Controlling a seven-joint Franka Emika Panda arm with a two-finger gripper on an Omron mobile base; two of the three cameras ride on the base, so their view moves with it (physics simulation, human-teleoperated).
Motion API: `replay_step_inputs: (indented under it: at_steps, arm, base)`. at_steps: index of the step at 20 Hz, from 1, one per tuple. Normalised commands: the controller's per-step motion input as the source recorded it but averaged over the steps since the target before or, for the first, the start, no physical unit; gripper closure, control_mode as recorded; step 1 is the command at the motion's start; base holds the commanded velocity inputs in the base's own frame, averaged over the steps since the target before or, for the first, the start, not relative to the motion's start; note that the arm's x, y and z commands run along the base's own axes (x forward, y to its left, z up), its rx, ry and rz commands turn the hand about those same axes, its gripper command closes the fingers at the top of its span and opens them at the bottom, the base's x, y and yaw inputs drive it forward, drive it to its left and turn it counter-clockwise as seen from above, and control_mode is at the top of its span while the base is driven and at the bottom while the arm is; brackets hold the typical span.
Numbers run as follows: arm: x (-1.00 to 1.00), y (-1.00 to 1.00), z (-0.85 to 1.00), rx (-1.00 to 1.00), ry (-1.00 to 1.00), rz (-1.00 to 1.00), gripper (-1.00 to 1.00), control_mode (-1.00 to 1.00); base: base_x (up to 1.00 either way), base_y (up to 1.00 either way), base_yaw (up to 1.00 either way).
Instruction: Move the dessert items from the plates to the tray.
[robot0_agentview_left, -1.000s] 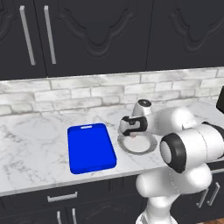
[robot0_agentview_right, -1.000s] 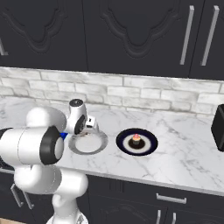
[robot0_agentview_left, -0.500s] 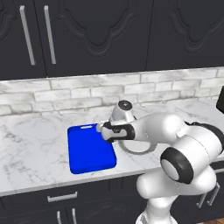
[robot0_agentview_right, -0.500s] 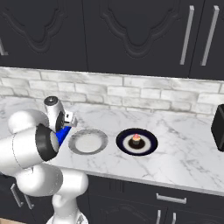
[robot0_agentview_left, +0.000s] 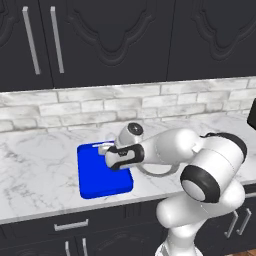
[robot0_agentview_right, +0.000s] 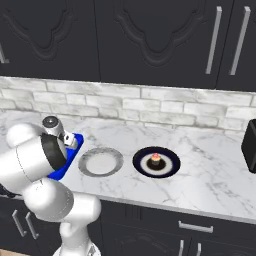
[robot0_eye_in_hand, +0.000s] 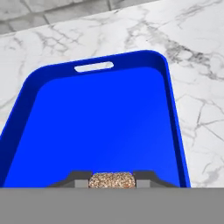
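My gripper (robot0_eye_in_hand: 111, 179) hangs low over the bright blue tray (robot0_eye_in_hand: 100, 127), shut on a small brown cookie (robot0_eye_in_hand: 111, 180) held between its finger tips. The tray's slot handle (robot0_eye_in_hand: 93, 66) lies at the far end. In the left base view the gripper (robot0_agentview_left: 112, 160) is above the tray (robot0_agentview_left: 97, 175), near its right side. To the tray's right stands a grey-rimmed plate (robot0_agentview_right: 100, 161) with nothing on it. Further right, a dark plate (robot0_agentview_right: 170, 162) with a white ring carries a pink-frosted cupcake (robot0_agentview_right: 155, 159).
A black appliance (robot0_agentview_right: 250, 145) stands at the counter's far right. A brick backsplash (robot0_agentview_left: 150, 102) runs behind the white marble counter (robot0_agentview_left: 40, 170), with dark cabinets above. My white arm (robot0_agentview_left: 175, 147) reaches across the grey-rimmed plate in the left base view.
The arm has swung left from above the grey-rimmed plate to above the blue tray, carrying the cookie. The cupcake and both plates have stayed put.
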Motion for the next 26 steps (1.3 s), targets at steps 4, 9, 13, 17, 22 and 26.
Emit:
replay_step_inputs:
  at_steps: [4,9,13,17,22,26]
  arm:
    - [0.0,0.0,0.23,0.0,0.0,0.0,-1.0,-1.0]
    - [0.01,-0.1,0.64,-0.09,0.04,-0.03,-1.0,-1.0]
    - [-0.08,-0.7,0.36,-0.23,0.11,-0.04,-1.0,-1.0]
    - [-0.15,-1.0,0.25,-0.19,0.05,-0.03,-1.0,-1.0]
    - [-0.08,-1.0,0.16,-0.15,0.06,-0.04,-1.0,-1.0]
    - [-0.06,-1.0,-0.01,-0.08,0.01,-0.01,-1.0,-1.0]
  base:
    - [0.0,0.0,0.0]
    - [0.0,0.0,0.0]
    - [0.0,0.0,0.0]
    - [0.0,0.0,0.0]
    - [0.0,0.0,0.0]
    - [0.0,0.0,0.0]
